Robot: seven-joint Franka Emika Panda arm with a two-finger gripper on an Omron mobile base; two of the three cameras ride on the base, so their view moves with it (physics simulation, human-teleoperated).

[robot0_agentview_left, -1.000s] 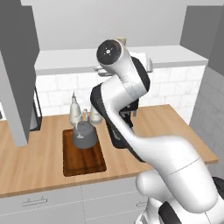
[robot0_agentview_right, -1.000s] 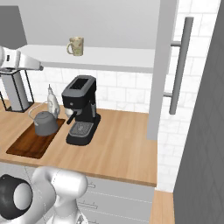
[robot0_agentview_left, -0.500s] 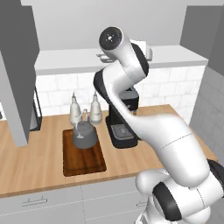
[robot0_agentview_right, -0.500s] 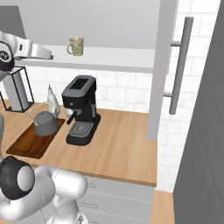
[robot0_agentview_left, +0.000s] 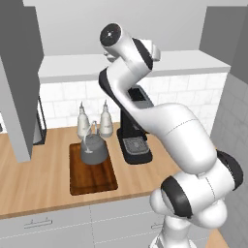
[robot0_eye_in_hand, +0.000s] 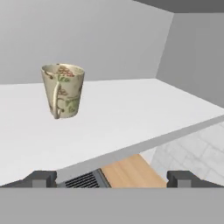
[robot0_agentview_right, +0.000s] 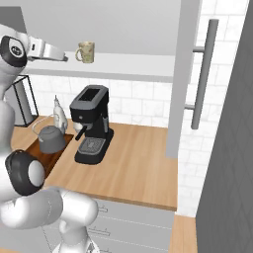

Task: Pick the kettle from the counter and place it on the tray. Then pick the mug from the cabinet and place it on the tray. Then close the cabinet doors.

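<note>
Mug (robot0_eye_in_hand: pixel 63 90) cream with green-red speckled sprigs, upper left. Kettle (robot0_agentview_left: pixel 93 150) dark grey on dark brown tray (robot0_agentview_left: pixel 92 180). Counter (robot0_agentview_right: pixel 133 168) light wood. Coffee machine (robot0_agentview_right: pixel 91 121) black. Shelf (robot0_eye_in_hand: pixel 109 118) white.

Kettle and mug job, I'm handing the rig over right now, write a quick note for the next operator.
Gripper: open, empty, raised to shelf height and facing the mug, not touching it.
Kettle: already sitting on the tray, on the counter beside the coffee machine.
Mug: upright on the cabinet shelf.
Cabinet doors: open.
Left: grasp the mug, set it on the tray, close the doors.
</note>
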